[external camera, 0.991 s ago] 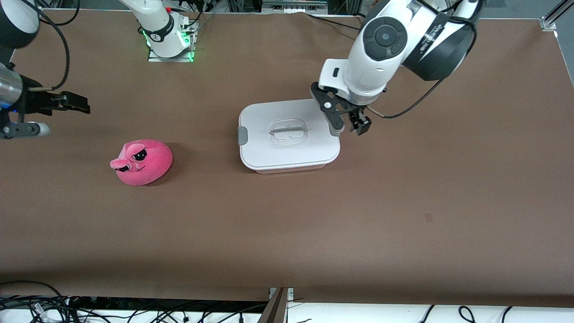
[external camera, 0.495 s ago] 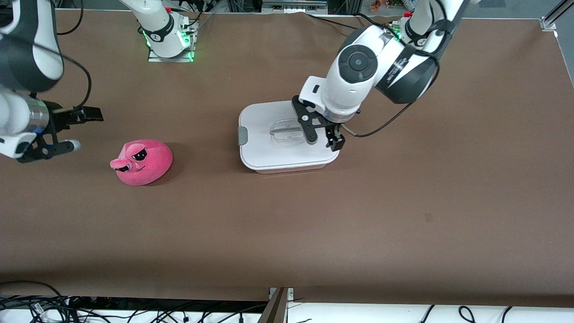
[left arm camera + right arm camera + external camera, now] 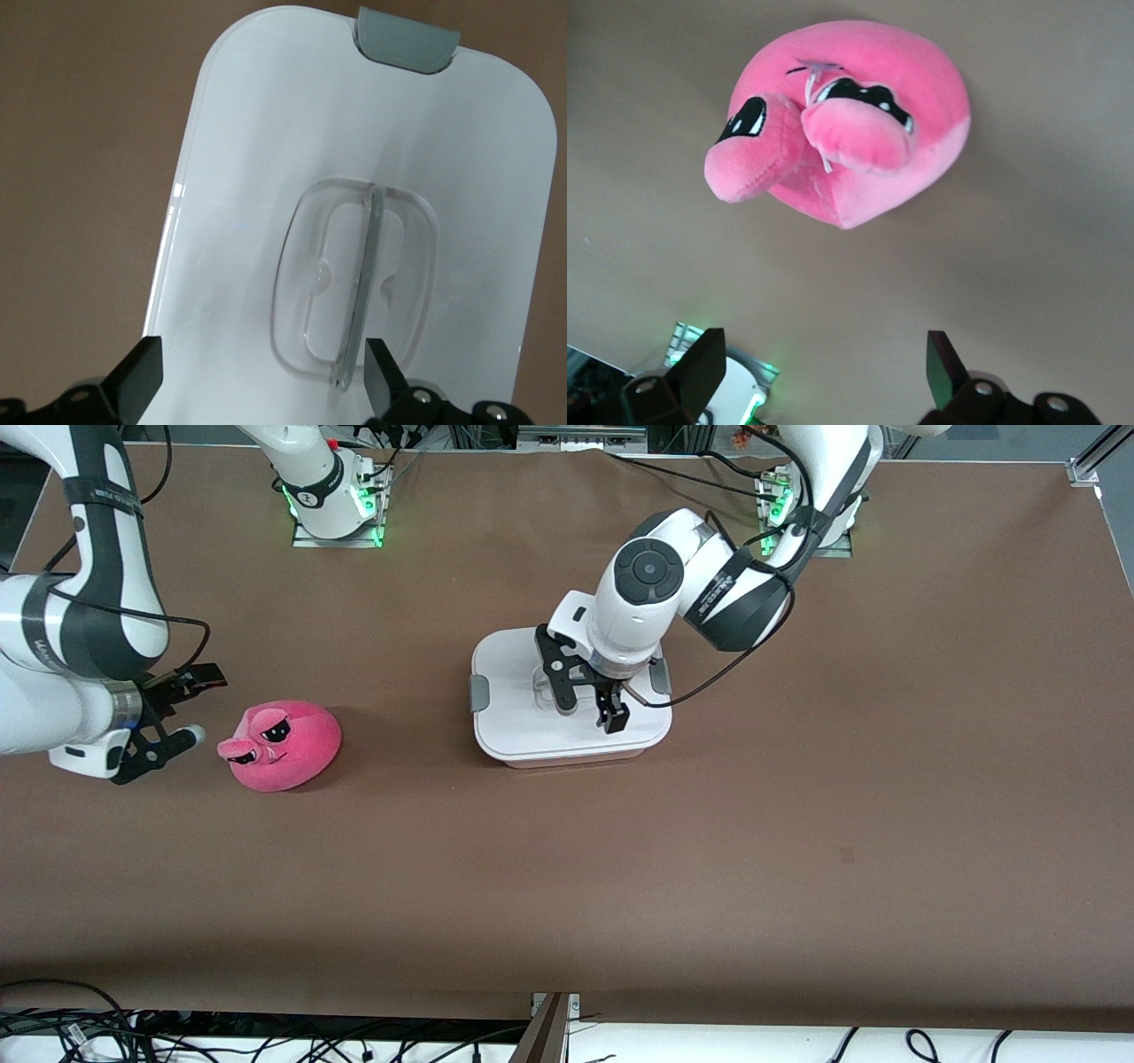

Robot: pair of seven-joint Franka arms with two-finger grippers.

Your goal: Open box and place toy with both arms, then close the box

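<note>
On the table (image 3: pixel 797 824), largest thing first:

Table: brown surface carrying the box, the toy and both arm bases along the edge farthest from the front camera.

Left arm (image 3: pixel 709 584): comes in from its base and bends down over the box.

Right arm (image 3: pixel 80 611): comes in at its own end of the table and reaches toward the toy.

Box (image 3: pixel 514 735): pale tub near the middle of the table, well apart from the toy, toward the left arm's end from it; it is closed.

Lid (image 3: pixel 509 686) (image 3: pixel 266 177): white, seated flat on the box, with a grey clip (image 3: pixel 478 692) (image 3: pixel 407 40) at the end facing the toy and a second grey clip (image 3: pixel 658 678) at the other end.

Handle (image 3: pixel 359 283): clear bar lying in a recess at the lid's centre; mostly hidden by the gripper in the front view.

Toy (image 3: pixel 282 744) (image 3: pixel 846 119): hot-pink plush resting on the table, black sunglasses eyes and snout turned toward the right arm's end.

Left gripper (image 3: pixel 589 707) (image 3: pixel 257 390): just over the lid's centre, fingers spread apart and holding nothing; in the left wrist view one fingertip is close beside the handle's end.

Right gripper (image 3: pixel 190 708) (image 3: pixel 824 367): just beside the toy, well above the table, fingers wide apart, not touching the plush.
</note>
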